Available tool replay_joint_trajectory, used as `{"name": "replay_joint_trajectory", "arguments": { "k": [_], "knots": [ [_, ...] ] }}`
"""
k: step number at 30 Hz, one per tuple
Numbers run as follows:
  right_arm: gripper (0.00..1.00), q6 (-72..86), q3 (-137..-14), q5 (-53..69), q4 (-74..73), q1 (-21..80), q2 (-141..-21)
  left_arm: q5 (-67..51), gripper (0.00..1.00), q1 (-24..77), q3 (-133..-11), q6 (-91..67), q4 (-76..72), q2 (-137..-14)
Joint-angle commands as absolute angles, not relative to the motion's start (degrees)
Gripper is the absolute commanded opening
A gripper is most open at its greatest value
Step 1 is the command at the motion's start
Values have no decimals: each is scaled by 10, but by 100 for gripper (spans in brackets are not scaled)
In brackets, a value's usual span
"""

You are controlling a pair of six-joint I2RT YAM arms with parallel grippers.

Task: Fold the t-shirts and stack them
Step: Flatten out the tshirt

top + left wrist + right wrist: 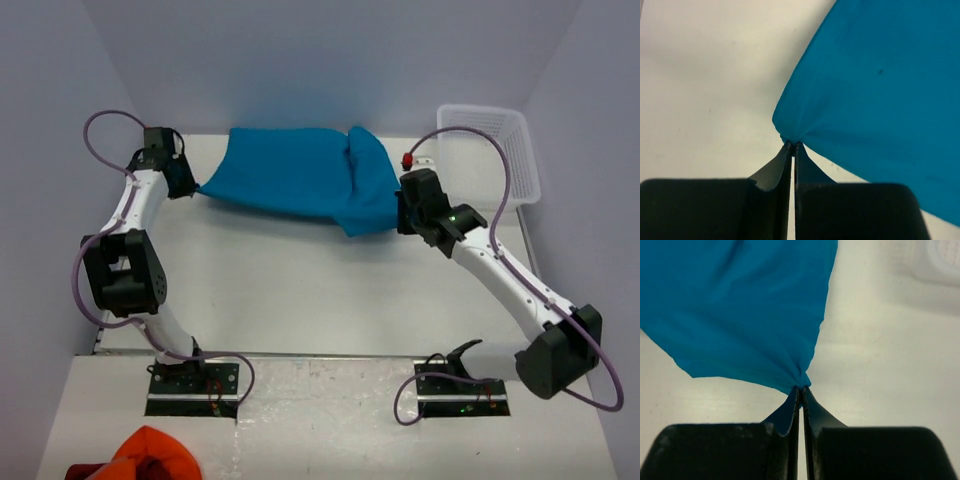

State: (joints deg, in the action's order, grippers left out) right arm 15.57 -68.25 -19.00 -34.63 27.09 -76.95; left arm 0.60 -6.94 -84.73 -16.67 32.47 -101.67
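A teal-blue t-shirt [295, 180] is stretched between my two arms over the far part of the table. My left gripper [192, 188] is shut on its left corner, and in the left wrist view the t-shirt [880, 85] bunches into the left gripper [792, 145]. My right gripper [400, 222] is shut on the lower right corner. In the right wrist view the t-shirt [740, 310] gathers to a point in the right gripper [801, 388]. A fold of cloth hangs down near the right end.
A white mesh basket [510, 150] stands at the far right corner, also seen blurred in the right wrist view as the basket [945, 255]. An orange-red bunched cloth [150, 455] lies at the near left edge, in front of the arm bases.
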Motion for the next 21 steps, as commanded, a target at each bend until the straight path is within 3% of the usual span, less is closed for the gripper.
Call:
{"name": "replay_joint_trajectory", "arguments": {
  "k": [1, 7, 11, 21],
  "knots": [
    [0, 286, -655, -221, -394, 287, -669, 71, 0, -75, -833, -204, 387, -941],
    [0, 323, -607, -188, -446, 317, -656, -32, 0, -74, -693, -242, 366, -879],
    [0, 350, -567, -157, -466, 345, -635, -39, 0, -75, -607, -253, 375, -848],
    [0, 457, -515, -178, -515, 448, -614, -54, 0, -75, -558, -276, 426, -795]
  ]
}}
